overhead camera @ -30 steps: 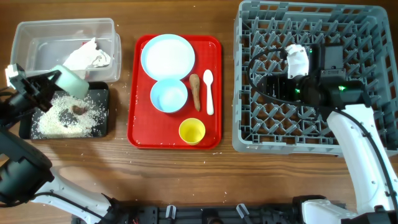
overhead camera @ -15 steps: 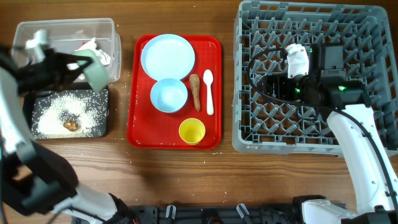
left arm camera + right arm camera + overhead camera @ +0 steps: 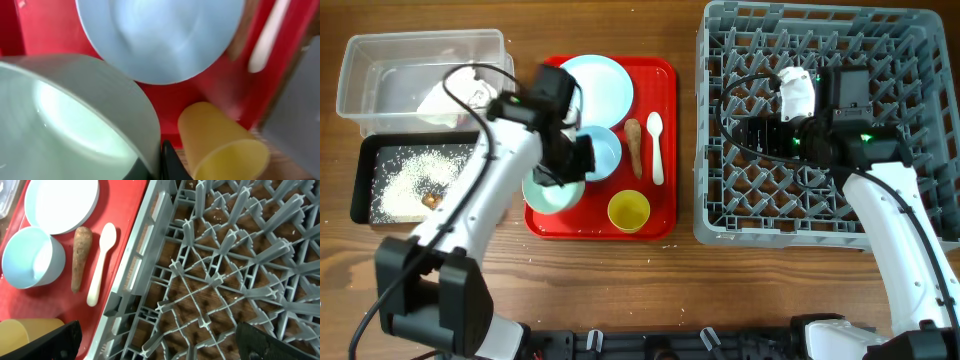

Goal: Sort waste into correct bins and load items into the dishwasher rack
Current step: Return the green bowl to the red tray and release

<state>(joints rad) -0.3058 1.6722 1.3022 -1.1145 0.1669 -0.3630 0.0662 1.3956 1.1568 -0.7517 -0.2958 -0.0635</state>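
My left gripper (image 3: 563, 172) is shut on the rim of the mint green bowl (image 3: 550, 192) and holds it over the front left of the red tray (image 3: 542, 215). In the left wrist view the mint green bowl (image 3: 65, 120) fills the lower left, with my black fingertip (image 3: 167, 162) at its rim. The pale blue bowl (image 3: 602, 150), pale blue plate (image 3: 592, 85), yellow cup (image 3: 628, 210) and brown root stick (image 3: 633, 145) are on the tray. My right gripper (image 3: 760, 135) is open and empty over the grey dishwasher rack (image 3: 880, 60).
A white spoon (image 3: 655, 147) lies beside the root stick. The clear tub (image 3: 380, 75) holds crumpled paper (image 3: 445, 97). The black tray (image 3: 365, 165) holds rice (image 3: 395, 190) and a brown lump (image 3: 430, 200). Rice grains are scattered on the table.
My left arm has swung from over the bins at the far left to the red tray, carrying the mint green bowl. The right arm has not moved.
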